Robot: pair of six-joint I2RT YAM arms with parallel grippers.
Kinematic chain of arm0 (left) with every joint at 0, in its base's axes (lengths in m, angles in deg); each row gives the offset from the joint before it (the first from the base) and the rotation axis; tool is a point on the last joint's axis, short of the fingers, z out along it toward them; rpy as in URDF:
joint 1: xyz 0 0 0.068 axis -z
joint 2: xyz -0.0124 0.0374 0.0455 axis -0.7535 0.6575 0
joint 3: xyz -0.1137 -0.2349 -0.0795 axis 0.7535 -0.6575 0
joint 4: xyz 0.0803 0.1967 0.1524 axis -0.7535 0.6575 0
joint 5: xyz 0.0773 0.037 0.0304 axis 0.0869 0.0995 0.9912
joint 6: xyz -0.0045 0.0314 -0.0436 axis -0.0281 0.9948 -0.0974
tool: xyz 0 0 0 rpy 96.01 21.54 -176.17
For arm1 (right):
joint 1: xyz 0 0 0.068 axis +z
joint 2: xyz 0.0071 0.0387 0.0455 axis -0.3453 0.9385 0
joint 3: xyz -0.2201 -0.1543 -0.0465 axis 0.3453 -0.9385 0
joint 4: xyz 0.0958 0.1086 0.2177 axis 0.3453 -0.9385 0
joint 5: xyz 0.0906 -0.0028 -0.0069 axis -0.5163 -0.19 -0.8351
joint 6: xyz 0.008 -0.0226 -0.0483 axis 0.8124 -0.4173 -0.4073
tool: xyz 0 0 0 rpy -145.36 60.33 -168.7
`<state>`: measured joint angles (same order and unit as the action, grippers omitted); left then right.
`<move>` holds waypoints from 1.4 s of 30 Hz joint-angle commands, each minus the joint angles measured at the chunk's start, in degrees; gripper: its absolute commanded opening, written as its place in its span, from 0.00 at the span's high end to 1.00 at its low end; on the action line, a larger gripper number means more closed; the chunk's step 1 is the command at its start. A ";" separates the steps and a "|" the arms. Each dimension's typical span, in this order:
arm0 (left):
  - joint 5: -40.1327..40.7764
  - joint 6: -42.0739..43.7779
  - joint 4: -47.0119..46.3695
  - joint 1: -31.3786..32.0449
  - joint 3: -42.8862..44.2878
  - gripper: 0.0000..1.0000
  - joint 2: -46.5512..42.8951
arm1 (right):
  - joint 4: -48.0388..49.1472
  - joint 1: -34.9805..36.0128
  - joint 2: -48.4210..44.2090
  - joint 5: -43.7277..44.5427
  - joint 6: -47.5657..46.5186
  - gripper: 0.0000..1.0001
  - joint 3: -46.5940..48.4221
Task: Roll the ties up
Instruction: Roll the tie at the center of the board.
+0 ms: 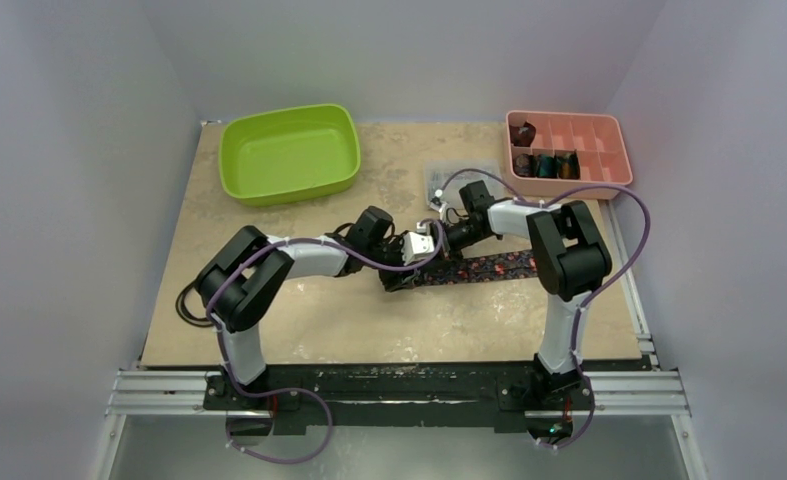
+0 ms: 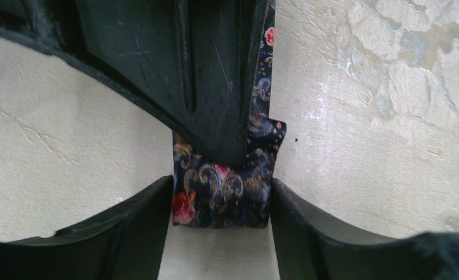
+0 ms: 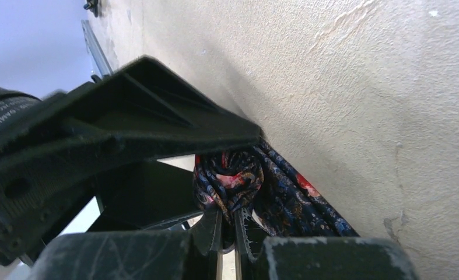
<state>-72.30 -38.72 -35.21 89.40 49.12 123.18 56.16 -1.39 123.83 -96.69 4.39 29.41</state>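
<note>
A black tie (image 1: 489, 267) with red-pink floral dots lies flat on the table, and its left end is rolled into a small coil. My left gripper (image 1: 421, 250) and right gripper (image 1: 447, 240) meet at that coil. In the left wrist view the coil (image 2: 227, 201) sits between my left gripper's (image 2: 220, 185) fingers, which touch both of its sides. A right finger (image 2: 209, 87) presses down from above. In the right wrist view my right gripper (image 3: 228, 230) is pinched shut on fabric at the coil's centre (image 3: 230, 181). Several rolled ties (image 1: 544, 165) sit in a pink tray.
The pink compartment tray (image 1: 609, 150) stands at the back right. A green tub (image 1: 289, 150) stands at the back left. A clear plastic box (image 1: 447, 180) of small parts lies just behind the grippers. A black cable (image 1: 184, 300) lies at the table's left edge.
</note>
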 commanded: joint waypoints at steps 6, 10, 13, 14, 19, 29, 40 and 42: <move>-7.21 -3.82 -9.88 -2.37 -5.52 0.26 -3.67 | -2.38 -2.23 7.87 8.76 -9.35 1.00 -0.18; -7.43 -5.30 -15.17 -2.28 -6.09 0.24 -1.37 | -3.04 -3.43 9.57 9.35 -9.78 1.00 -0.12; -6.90 -6.46 -18.33 -1.82 -5.31 0.24 0.79 | -3.01 -3.52 9.75 9.72 -9.67 1.00 -0.12; -6.45 -6.90 -18.76 -1.56 -4.56 0.25 1.35 | -3.16 -3.52 10.00 9.72 -9.59 1.00 -0.03; -6.07 -7.29 -19.39 0.00 -2.48 0.40 3.42 | -2.72 -3.52 10.23 9.20 -9.23 1.00 -0.18; -1.89 -5.68 -10.88 0.48 -4.14 0.89 0.60 | -6.75 -3.34 1.39 3.35 -8.95 0.74 1.80; -1.65 -3.11 -7.04 0.09 -5.08 0.95 -0.67 | -10.50 -4.19 -1.08 9.32 -11.86 0.76 3.40; -0.78 -4.17 -6.83 0.10 -4.45 0.95 -0.98 | -10.41 -4.18 0.25 12.12 -12.66 0.79 2.71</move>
<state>-75.07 -42.65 -46.67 89.54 44.14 123.05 46.56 -5.26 123.65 -91.84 -5.69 33.11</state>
